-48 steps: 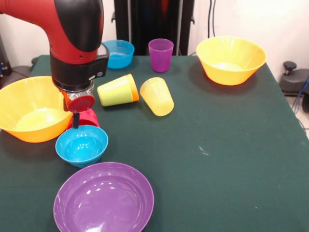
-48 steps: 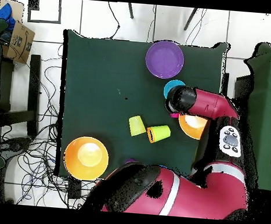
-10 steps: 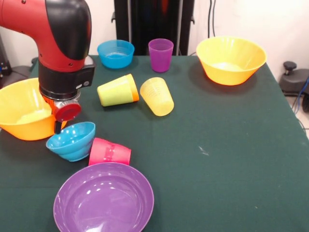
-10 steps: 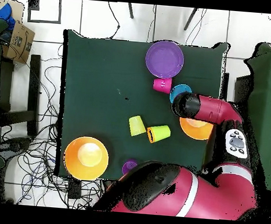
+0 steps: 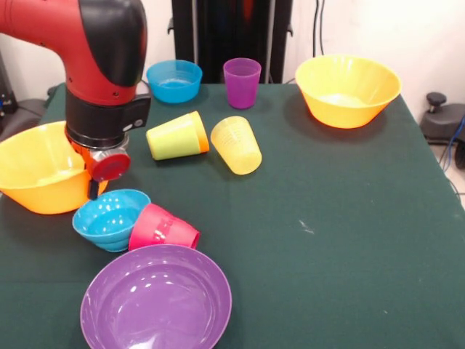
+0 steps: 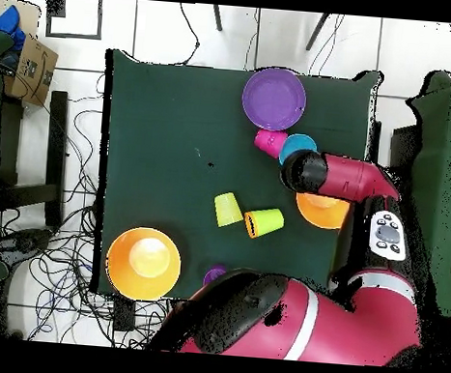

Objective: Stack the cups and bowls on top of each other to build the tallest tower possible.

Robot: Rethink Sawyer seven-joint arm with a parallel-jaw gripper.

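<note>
Gripper [image 5: 93, 190] fingers hidden, beside cyan bowl [image 5: 110, 219], toppled red cup [image 5: 164, 229]

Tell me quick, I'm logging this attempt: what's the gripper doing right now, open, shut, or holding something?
Gripper: cannot be told; it hangs between the orange bowl and the cyan bowl, mostly hidden under the arm. Nothing visibly held.

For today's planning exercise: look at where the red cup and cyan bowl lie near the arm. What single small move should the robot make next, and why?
Probably lower the gripper toward the red cup to set it upright. The cup lies on its side, against the tilted cyan bowl and beside the purple bowl, so nothing is stacked here yet. A standing cup would give a base for the cyan bowl.
</note>
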